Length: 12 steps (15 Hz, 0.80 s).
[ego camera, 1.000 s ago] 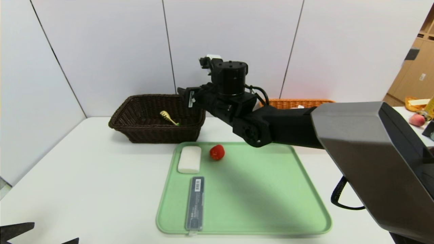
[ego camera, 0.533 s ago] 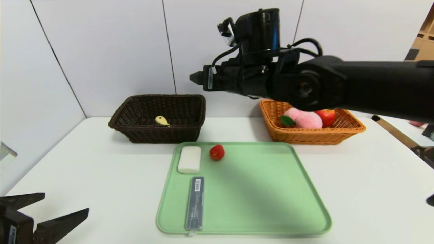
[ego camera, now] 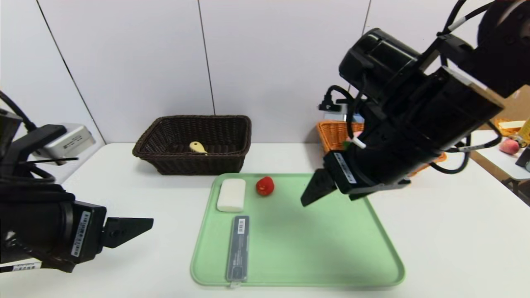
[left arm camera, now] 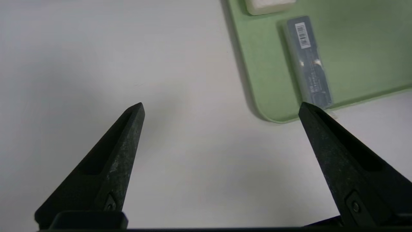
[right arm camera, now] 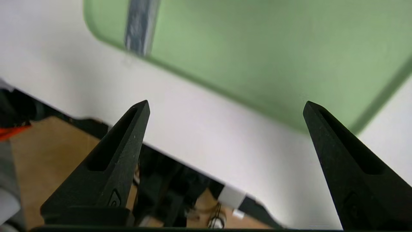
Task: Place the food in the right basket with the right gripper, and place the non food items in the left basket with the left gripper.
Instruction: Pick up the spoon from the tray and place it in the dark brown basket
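Observation:
A small red strawberry (ego camera: 265, 186), a white block (ego camera: 231, 194) and a grey barcode case (ego camera: 239, 247) lie on the green tray (ego camera: 314, 252). The yellow fork (ego camera: 198, 147) lies in the dark brown left basket (ego camera: 194, 165). The orange right basket (ego camera: 333, 134) is mostly hidden behind my right arm, and the apple and peach are hidden. My right gripper (ego camera: 323, 196) is open and empty above the tray, right of the strawberry; its wrist view (right arm camera: 227, 104) shows the tray's near edge. My left gripper (ego camera: 136, 227) is open and empty over the table left of the tray (left arm camera: 221, 108), near the case (left arm camera: 307, 61).
The white table (ego camera: 124, 194) carries the tray at the centre and both baskets at the back by the wall. A side table at the far right holds a peach-like fruit (ego camera: 509, 145). The right wrist view shows the table's front edge (right arm camera: 180, 154).
My right arm swung from over the baskets toward me and right to above the tray. My left gripper came up into view from the lower left and moved toward the tray.

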{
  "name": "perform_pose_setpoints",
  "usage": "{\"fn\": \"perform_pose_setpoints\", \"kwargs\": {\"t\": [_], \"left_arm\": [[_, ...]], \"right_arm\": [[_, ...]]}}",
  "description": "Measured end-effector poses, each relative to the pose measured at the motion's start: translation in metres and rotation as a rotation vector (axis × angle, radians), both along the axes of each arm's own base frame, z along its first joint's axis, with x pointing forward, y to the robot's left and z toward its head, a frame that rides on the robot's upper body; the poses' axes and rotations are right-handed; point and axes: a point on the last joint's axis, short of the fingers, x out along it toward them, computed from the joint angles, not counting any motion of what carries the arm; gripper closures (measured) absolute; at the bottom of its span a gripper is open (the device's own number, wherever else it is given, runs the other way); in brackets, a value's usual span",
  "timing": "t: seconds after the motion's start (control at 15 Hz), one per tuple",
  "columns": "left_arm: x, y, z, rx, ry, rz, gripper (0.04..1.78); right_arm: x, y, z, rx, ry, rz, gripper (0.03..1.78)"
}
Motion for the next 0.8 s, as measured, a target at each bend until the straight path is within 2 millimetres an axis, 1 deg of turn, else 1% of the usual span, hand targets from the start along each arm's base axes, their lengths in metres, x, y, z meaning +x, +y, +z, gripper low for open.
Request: {"fn": "perform_pose_setpoints", "kwargs": {"t": [0.13, 0.27, 0.4, 0.53, 0.6, 0.8], "left_arm": [[0.004, -0.013, -0.003, 0.006, 0.021, -0.049, 0.13], [0.008, -0.022, -0.004, 0.015, 0.033, -0.078, 0.13], [0.012, -0.027, -0.005, 0.020, 0.042, -0.087, 0.13], [0.015, -0.031, -0.006, 0.022, 0.045, -0.093, 0.13], [0.016, -0.033, -0.007, 0.020, 0.047, -0.096, 0.13], [0.020, -0.039, -0.008, 0.007, 0.039, -0.101, 0.13]], "right_arm": [[-0.011, -0.014, 0.002, -0.055, 0.059, -0.002, 0.15], [-0.010, -0.018, 0.005, -0.060, 0.048, -0.024, 0.14], [-0.006, -0.016, 0.006, -0.022, 0.032, -0.107, 0.13], [-0.008, -0.009, 0.008, 0.044, 0.032, -0.186, 0.12], [-0.010, -0.008, 0.006, 0.037, 0.026, -0.182, 0.12], [-0.015, -0.013, 0.000, -0.047, -0.022, -0.085, 0.12]]}}
